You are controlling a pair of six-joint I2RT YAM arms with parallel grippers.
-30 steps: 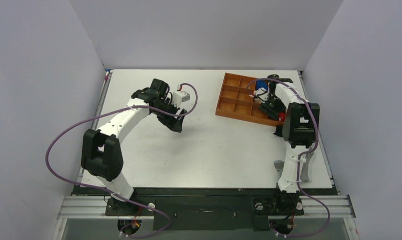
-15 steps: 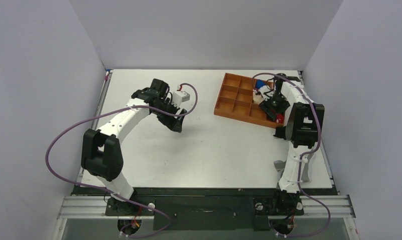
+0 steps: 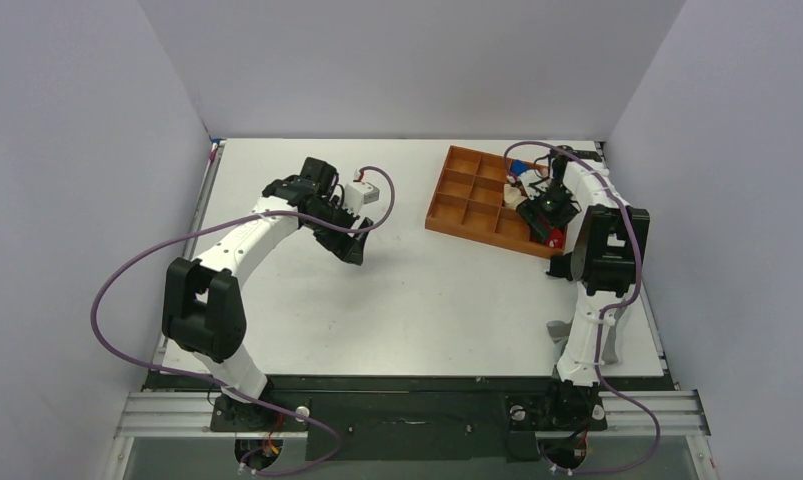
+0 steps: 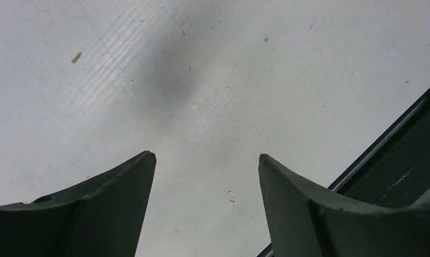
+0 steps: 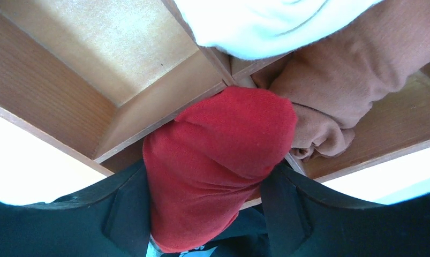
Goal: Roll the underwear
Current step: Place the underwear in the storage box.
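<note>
The underwear (image 5: 218, 144) is already rolled, clamped in the right gripper (image 5: 210, 171) over the tray (image 5: 57, 107) at the table's two o'clock. Judging by this, only setting it down remains. The left gripper (image 4: 204, 160) hovers with jaws apart.

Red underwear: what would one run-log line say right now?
left hand: open, empty, above table | right hand: holding bunched red underwear over wooden tray

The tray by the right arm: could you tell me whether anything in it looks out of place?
Yes: the underwear bulges up over the tray dividers rather than sitting down in a compartment, between the fingers of the right gripper; a brown garment crowds it.
</note>
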